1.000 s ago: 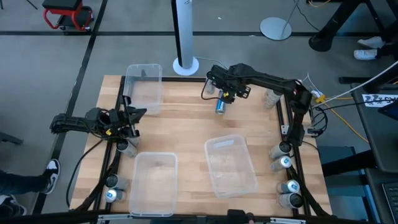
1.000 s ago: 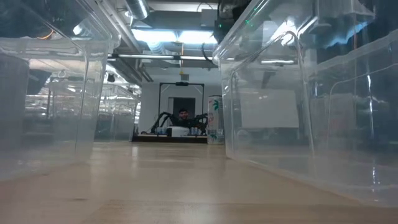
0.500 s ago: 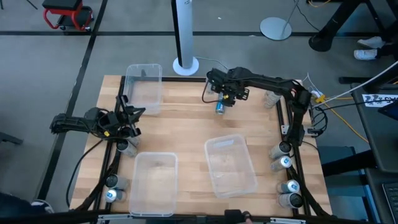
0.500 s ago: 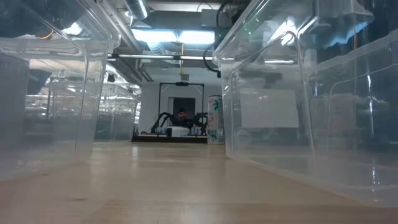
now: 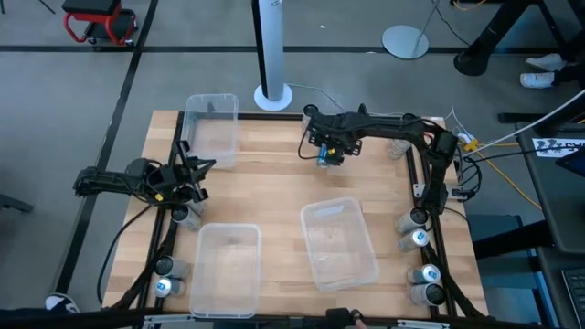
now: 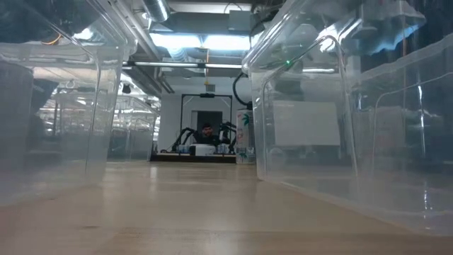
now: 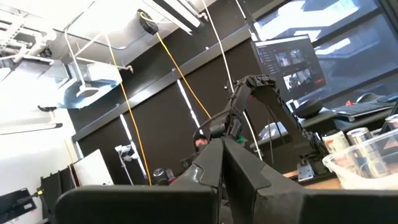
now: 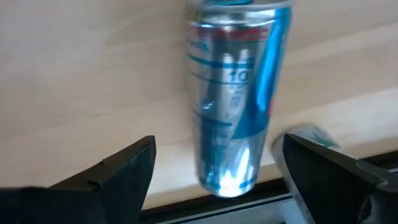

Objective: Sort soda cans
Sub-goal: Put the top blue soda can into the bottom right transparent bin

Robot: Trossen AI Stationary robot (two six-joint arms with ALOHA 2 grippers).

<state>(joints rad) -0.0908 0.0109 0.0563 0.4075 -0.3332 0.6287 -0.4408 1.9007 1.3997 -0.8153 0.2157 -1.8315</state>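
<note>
A slim silver and blue soda can point(image 8: 233, 93) lies on its side on the wooden table toward the far edge point(image 5: 323, 158). My right gripper point(image 8: 219, 143) hangs over it point(image 5: 327, 144), pointing steeply down and open wide. One finger stands on either side of the can, and neither touches it. My left gripper point(image 5: 189, 172) waits shut at the table's left edge, holding nothing and pointing a little upward point(image 7: 222, 146). More soda cans stand along the right edge point(image 5: 419, 238) and the left edge point(image 5: 164, 285).
Three clear plastic bins stand on the table: one at the far left point(image 5: 210, 128), one at the near left point(image 5: 227, 270) and one at the near right point(image 5: 340, 242). A white pole base point(image 5: 272, 94) stands just behind the far edge. Bare wood surrounds the lying can.
My right gripper has come down over the lying can, staying open, until its fingers flank it. The can has not moved.
</note>
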